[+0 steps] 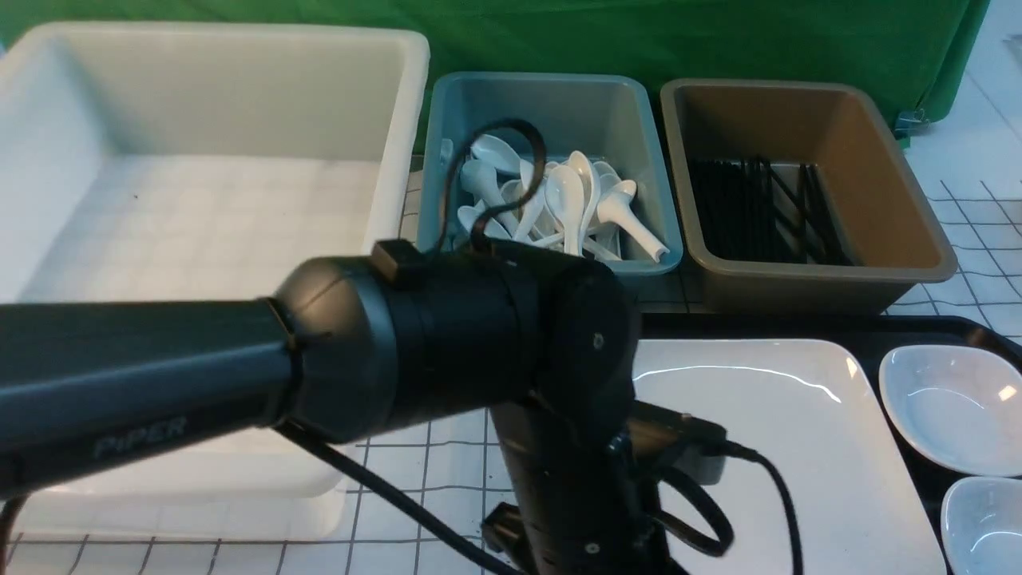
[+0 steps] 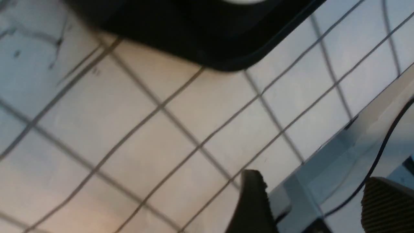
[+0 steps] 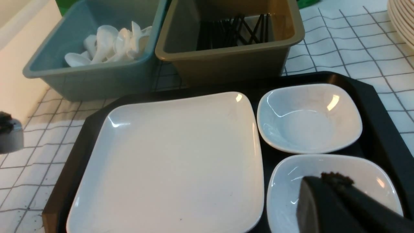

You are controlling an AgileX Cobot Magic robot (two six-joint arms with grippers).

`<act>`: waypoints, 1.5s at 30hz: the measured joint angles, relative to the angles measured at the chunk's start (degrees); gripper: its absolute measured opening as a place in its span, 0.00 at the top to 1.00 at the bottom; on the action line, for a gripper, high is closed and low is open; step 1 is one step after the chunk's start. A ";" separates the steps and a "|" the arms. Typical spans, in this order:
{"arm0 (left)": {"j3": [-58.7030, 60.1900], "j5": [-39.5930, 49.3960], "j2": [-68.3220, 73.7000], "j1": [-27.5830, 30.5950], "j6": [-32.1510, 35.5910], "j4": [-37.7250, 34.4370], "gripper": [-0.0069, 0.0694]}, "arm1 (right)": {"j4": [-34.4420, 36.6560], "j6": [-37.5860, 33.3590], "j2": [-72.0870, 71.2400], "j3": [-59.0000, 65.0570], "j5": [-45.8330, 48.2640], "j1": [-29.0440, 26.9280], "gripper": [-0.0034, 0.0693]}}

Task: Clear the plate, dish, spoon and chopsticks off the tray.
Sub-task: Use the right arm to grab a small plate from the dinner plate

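Filling the front view, my left arm (image 1: 447, 351) hides the tray's (image 3: 378, 106) left end; the left gripper (image 2: 312, 181) hangs with fingers spread over the gridded tabletop (image 2: 161, 145). On the tray lie the plate (image 3: 174, 161), the farther dish (image 3: 309, 118) and the nearer dish (image 3: 288, 184), over which the right gripper (image 3: 326, 183) hovers, fingers pressed together on nothing. Behind, spoons (image 1: 559, 200) fill the blue-grey tub (image 1: 551, 96) and chopsticks (image 1: 758, 212) the brown tub (image 1: 878, 160).

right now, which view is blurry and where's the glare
Left wrist view: smeared throughout, the tablecloth grid and tray corner soft. Right wrist view: sharp, bright glints on the plate and the farther small dish. Front view: clear, a glare streak on the plate, left arm blocking much.
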 joint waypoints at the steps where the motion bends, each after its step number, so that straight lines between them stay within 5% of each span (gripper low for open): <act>1: 0.00 -3.57 0.00 -0.66 -1.21 0.00 0.29 | 0.00 0.00 0.00 0.00 0.00 0.00 0.90; 11: 0.01 -16.93 1.19 -1.07 -16.10 1.36 0.24 | 0.00 0.00 0.00 0.00 -0.05 0.00 0.89; 21: -0.04 -28.64 1.52 -1.07 -12.81 -13.63 0.25 | 2.99 0.00 0.00 -2.28 0.12 0.00 0.87; 24: -2.07 -29.59 1.52 -1.07 -6.03 -20.92 0.33 | 4.04 -2.28 0.00 -7.64 -1.61 0.00 0.87; 29: -6.29 -29.54 1.53 -1.07 -4.36 -22.36 0.53 | 4.10 -8.92 0.00 -13.27 -3.53 0.00 0.87; 32: -11.60 -28.05 1.90 -1.07 -3.90 -20.84 0.79 | 4.10 -11.43 0.00 -15.22 -3.24 0.00 0.87; 34: -14.92 -26.01 2.50 -1.07 -3.86 -18.82 0.87 | 4.10 -12.03 0.00 -15.43 -2.33 0.00 0.86; 45: -25.43 -8.17 5.39 -0.14 -1.44 -1.22 0.91 | 3.13 -12.35 1.64 -15.51 13.03 0.00 0.85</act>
